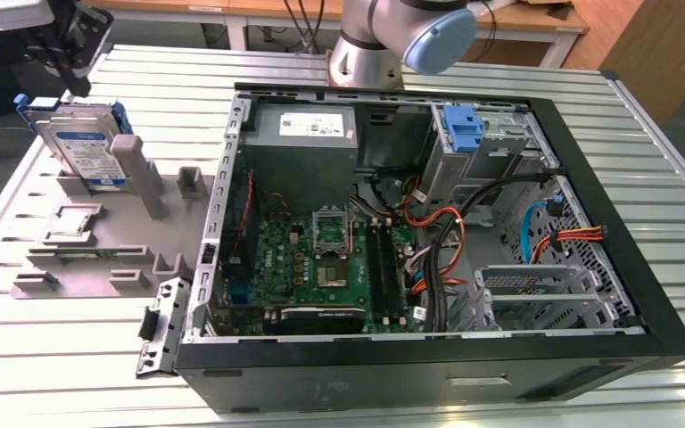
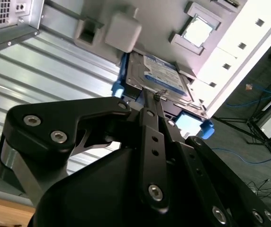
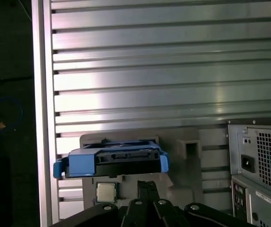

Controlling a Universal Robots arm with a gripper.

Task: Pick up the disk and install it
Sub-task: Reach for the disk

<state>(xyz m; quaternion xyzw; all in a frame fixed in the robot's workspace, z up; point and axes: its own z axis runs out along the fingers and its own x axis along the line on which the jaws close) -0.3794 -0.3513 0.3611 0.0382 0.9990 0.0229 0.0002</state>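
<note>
Slatted tabletop (image 1: pixel 664 134) bearing an open computer case (image 1: pixel 438 379); beside the case on the exterior view's left, a grey parts holder (image 1: pixel 81 259). Leaning there, the disk (image 1: pixel 86 147): silver, white-and-blue label, blue bracket. Just above, pincer (image 2: pixel 153 94) pinched closed, holding nothing. Label face in the second wrist view, connector edge in the first wrist view.

Table (image 1: pixel 57 357): ribbed silver metal slats, bright glare in patches. Wooden desks (image 1: pixel 521 22): behind the table's far edge in the exterior view. Wooden panel (image 1: pixel 658 53): exterior view's right. Floor (image 3: pixel 7 179): dark, with a loose blue cable (image 3: pixel 20 113).
</note>
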